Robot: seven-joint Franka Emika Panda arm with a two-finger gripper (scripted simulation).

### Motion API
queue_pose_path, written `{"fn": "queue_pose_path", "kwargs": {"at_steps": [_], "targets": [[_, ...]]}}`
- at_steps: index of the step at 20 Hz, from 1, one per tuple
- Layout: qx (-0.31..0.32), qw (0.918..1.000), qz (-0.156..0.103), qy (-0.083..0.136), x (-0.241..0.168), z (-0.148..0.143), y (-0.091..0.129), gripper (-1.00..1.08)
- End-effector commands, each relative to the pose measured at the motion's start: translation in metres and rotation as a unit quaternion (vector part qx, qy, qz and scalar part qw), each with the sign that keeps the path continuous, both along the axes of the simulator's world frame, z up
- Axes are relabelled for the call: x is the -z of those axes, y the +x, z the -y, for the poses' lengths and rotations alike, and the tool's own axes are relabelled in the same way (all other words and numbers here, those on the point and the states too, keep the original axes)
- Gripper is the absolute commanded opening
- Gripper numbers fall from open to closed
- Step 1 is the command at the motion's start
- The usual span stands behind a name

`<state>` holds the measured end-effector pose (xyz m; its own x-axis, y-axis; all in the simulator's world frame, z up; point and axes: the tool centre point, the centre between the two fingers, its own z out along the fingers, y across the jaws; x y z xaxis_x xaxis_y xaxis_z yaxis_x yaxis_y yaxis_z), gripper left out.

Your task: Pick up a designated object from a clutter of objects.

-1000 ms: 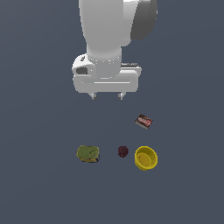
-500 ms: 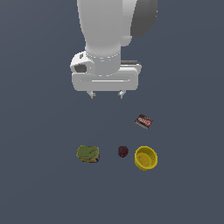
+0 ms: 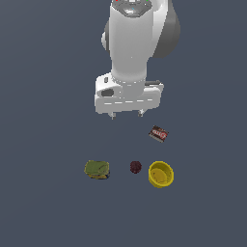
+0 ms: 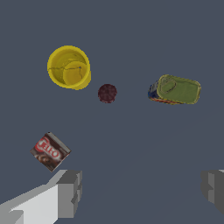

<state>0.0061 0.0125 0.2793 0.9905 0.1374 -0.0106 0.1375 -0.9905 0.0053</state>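
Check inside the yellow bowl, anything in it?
Nothing loose shows inside the yellow bowl: the wrist view sees only its own yellow floor and wall. The maroon ball sits outside, beside it. What lies under the bowl is hidden.

- Glossy white rounded robot arm (image 3: 129, 43), with a dark grey joint cap on the exterior view's right.
- Small red and green marks at its top edge.
- White block-shaped gripper (image 3: 127, 115), with a dark recess on its face.
- Grey ribbed finger pads (image 4: 69, 192).
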Motion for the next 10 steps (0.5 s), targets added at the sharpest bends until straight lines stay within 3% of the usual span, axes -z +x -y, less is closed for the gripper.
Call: {"fn": "queue_pose_path", "kwargs": {"at_steps": [1,5,10], "targets": [[-0.03,0.9995,0.0,-0.004,0.018,-0.014,-0.001,1.0],[-0.093,0.9956,0.0,-0.01,0.055,-0.043,-0.006,1.0],[-0.184,0.9829,0.0,-0.014,0.105,-0.085,-0.021,1.0]]}}
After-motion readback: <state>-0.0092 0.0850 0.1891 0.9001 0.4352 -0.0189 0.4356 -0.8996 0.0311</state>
